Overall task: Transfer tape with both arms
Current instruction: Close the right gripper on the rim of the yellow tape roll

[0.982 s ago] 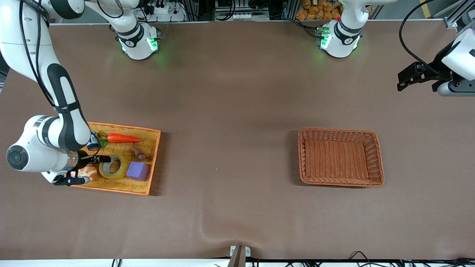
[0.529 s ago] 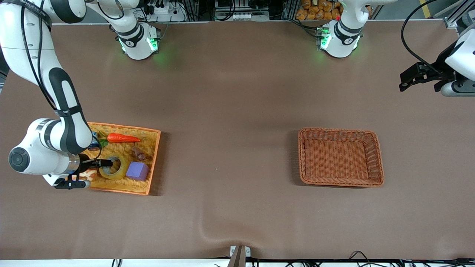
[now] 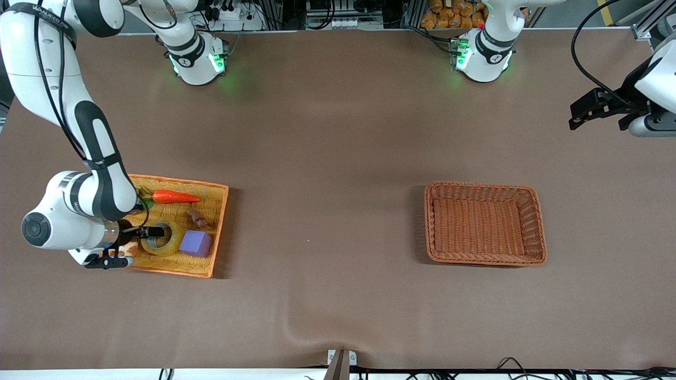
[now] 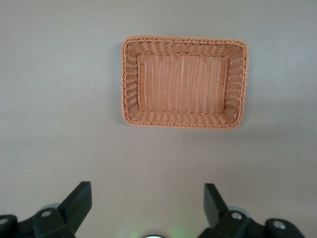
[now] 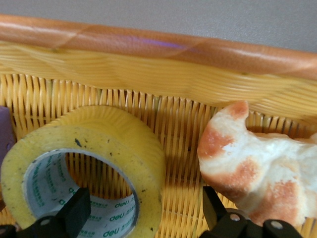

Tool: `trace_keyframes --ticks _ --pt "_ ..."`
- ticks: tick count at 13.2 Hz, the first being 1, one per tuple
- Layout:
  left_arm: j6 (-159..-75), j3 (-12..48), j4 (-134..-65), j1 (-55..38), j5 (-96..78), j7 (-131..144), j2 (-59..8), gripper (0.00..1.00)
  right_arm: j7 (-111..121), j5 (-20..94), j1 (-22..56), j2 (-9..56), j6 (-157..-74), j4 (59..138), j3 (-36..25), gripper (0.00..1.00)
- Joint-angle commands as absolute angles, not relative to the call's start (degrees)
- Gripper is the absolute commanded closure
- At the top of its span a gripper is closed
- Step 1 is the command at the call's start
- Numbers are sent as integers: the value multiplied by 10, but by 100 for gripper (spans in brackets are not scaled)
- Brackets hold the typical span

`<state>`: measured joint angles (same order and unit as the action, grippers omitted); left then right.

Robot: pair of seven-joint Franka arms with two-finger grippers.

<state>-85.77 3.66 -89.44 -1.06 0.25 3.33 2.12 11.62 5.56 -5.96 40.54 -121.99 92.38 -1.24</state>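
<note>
The tape [image 3: 171, 244], a yellow ring with a grey-white core, lies flat in the yellow wicker tray [image 3: 221, 221] at the right arm's end of the table. In the right wrist view the tape [image 5: 124, 148] fills the foreground. My right gripper [image 3: 145, 235] is low over it and open. In the right wrist view the right gripper [image 5: 143, 213] has one finger in the tape's hole and the other between the tape and a croissant [image 5: 257, 168], so the jaws straddle the ring's wall. My left gripper [image 3: 581, 111] is open and empty, held high over the table's left-arm end [image 4: 146, 198].
The tray also holds an orange carrot [image 3: 174, 197], a purple block [image 3: 195, 243], a small brown item [image 3: 198, 217] and the croissant [image 3: 127, 246]. An empty brown wicker basket [image 3: 483, 186] stands toward the left arm's end; it also shows in the left wrist view [image 4: 183, 39].
My right gripper has shifted a little toward the tape, its finger now farther into the ring's hole. The left gripper has stayed where it was.
</note>
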Motion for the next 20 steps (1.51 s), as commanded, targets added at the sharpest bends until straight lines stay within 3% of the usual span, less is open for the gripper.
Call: trace_keyframes --ticks 1,2,3,12,20 --pt "-853 39 -883 -9 0 40 19 0 125 58 -58 405 -1241 936 -11 5" --pt "-853 39 -883 -9 0 40 20 0 125 58 -57 403 -1257 948 -11 65" --pt "-853 39 -883 -9 0 40 20 0 124 58 -57 403 -1260 953 -11 100" --pt "-853 36 -882 -8 0 28 23 0 141 62 -62 387 -1230 947 -10 100" --pt "-853 37 -882 -9 -6 28 20 0 142 60 -43 298 -1166 941 -9 100"
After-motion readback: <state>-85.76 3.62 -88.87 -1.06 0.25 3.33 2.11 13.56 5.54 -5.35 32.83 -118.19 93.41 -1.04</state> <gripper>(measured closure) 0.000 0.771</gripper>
